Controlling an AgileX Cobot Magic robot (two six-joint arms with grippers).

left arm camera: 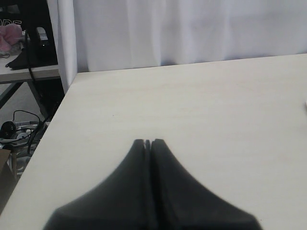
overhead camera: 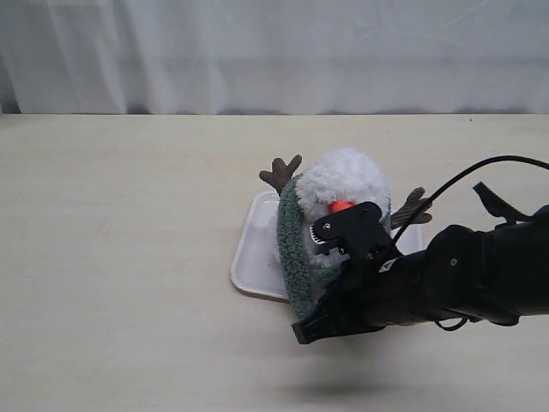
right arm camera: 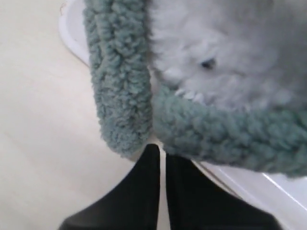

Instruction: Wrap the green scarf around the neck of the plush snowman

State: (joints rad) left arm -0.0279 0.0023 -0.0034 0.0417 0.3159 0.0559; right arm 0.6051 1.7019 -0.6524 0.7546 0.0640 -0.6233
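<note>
Plush snowman (overhead camera: 343, 176) sits on a white tray (overhead camera: 250, 257) mid-table, facing near, orange nose showing. Green scarf (overhead camera: 296, 257) runs down its right side from beside the head to the tray's near edge. In the right wrist view one band also crosses the front under the face, and a loose end hangs next to it. The left and back of the neck are hidden by the arm, so I can't tell if the loop closes there.

Right gripper (right arm camera: 159, 148) is in front of the snowman, tips right at the scarf. Its jaws are nearly together with only a thin slit, and no fabric is visible between them. Can't tell if the tips actually touch the scarf.

Left gripper (left arm camera: 147, 141) is off to the far left over bare table (left arm camera: 216, 105), jaws pressed together, holding nothing.

Progress: not mostly done, since the scarf is only draped and its ends aren't wrapped round the neck yet. Likely left: grip the scarf's ends and wrap them round the neck.
</note>
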